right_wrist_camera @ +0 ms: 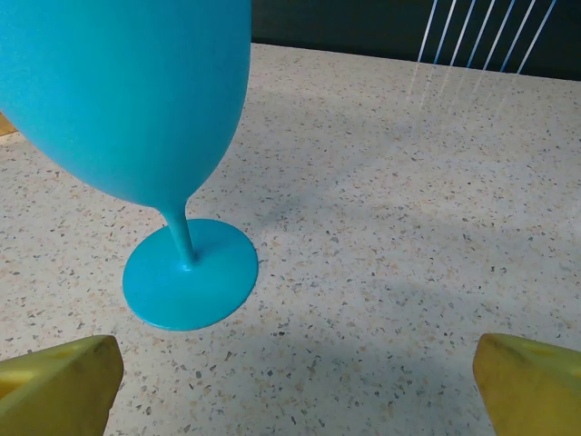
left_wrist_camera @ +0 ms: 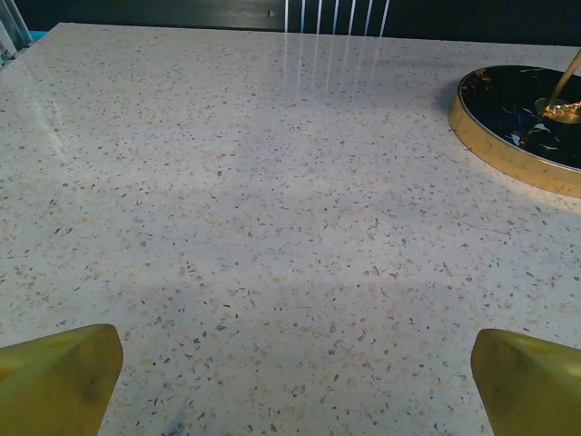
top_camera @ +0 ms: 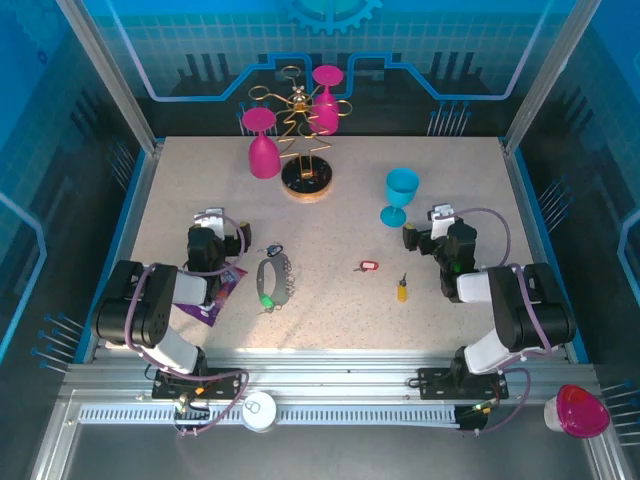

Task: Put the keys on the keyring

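Keyring [top_camera: 272, 280], grey oval with green tag, lies flat; red key [top_camera: 368, 266], yellow key [top_camera: 402, 290] lie apart; left pincer [left_wrist_camera: 290, 377], right pincer [right_wrist_camera: 290, 377] wide, empty.

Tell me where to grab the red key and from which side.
Take the red key by its coloured head, probably its broadest part, coming straight down from above: it lies flat on the table, leaving no side to slip under.

Keyring [top_camera: 272, 280] is laid left of ctr, w/ two keys [top_camera: 368, 266] set apart to its right & a goblet [top_camera: 400, 197] stood behind them.
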Robot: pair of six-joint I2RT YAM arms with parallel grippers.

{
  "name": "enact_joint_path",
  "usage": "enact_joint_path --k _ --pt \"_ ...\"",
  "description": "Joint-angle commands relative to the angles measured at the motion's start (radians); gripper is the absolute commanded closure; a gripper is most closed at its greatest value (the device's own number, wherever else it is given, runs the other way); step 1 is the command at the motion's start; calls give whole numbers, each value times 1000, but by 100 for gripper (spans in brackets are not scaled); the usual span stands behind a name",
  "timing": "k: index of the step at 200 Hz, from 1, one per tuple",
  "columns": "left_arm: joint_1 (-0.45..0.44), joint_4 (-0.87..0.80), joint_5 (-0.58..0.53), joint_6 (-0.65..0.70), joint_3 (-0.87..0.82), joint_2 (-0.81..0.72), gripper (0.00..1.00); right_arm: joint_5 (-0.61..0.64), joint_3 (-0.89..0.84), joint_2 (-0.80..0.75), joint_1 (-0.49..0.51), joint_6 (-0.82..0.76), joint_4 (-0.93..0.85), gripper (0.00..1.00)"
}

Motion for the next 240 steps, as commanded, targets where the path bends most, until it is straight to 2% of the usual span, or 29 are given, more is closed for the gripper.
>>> enact_joint_path --k 1,94,172,182,195,212,240 --pt "8 -3 25 3 20 -21 1 -3 12 -5 -3 -8 6 0" --pt "11 -8 30 2 23 -22 1 -3 13 -4 -4 -5 6 0" --pt "28 -10 68 -6 22 -24 1 -59 8 -7 -30 9 14 0" --pt "28 16 66 -3 3 -42 1 -74 6 -33 -31 1 6 6" --pt "28 -1 53 -10 -24 -119 1 -95 17 -123 -28 -12 -87 6" --pt "28 -96 23 -20 -28 -241 1 -45 68 -244 -13 -5 -264 6" --pt "26 -233 29 -64 -16 -392 1 7 102 -373 2 149 -428 9"
